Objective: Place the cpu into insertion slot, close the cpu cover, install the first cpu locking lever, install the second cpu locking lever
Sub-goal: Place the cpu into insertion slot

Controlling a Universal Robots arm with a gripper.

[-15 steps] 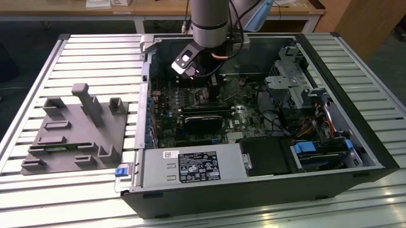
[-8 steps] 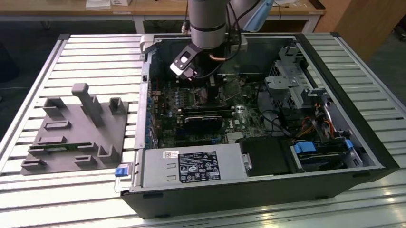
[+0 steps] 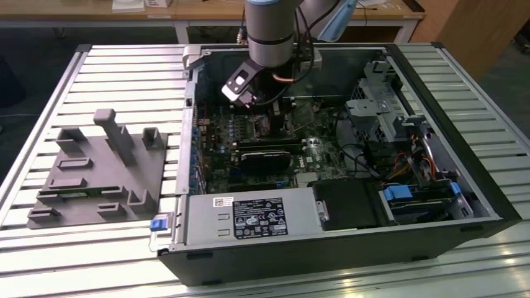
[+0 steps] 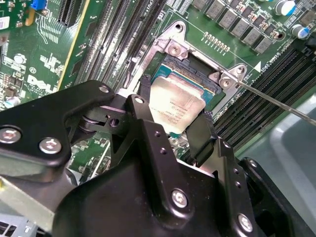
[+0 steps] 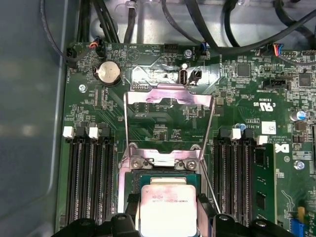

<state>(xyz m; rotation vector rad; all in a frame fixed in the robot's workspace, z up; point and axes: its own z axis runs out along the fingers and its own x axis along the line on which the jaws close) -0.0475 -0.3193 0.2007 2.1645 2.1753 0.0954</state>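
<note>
One silvery-beige cpu [image 4: 175, 101] is clamped by its edges in the pincer [image 4: 174, 114], between two black fingers [image 4: 200, 134]. It sits directly over the one insertion slot [image 4: 196, 73]; whether it touches the slot cannot be told. One cpu cover [image 5: 168, 97] stands swung open beyond the slot. One thin locking lever [image 4: 276, 102] juts out from a slot corner. A likely risk: lowered tilted or off-square, the chip could bend the socket's contacts. Everything sits in one open computer case [image 3: 331, 248] on the table [image 3: 124, 62].

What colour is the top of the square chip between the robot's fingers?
Pale silvery-beige metal; the cpu shows best in the first wrist view.
</note>
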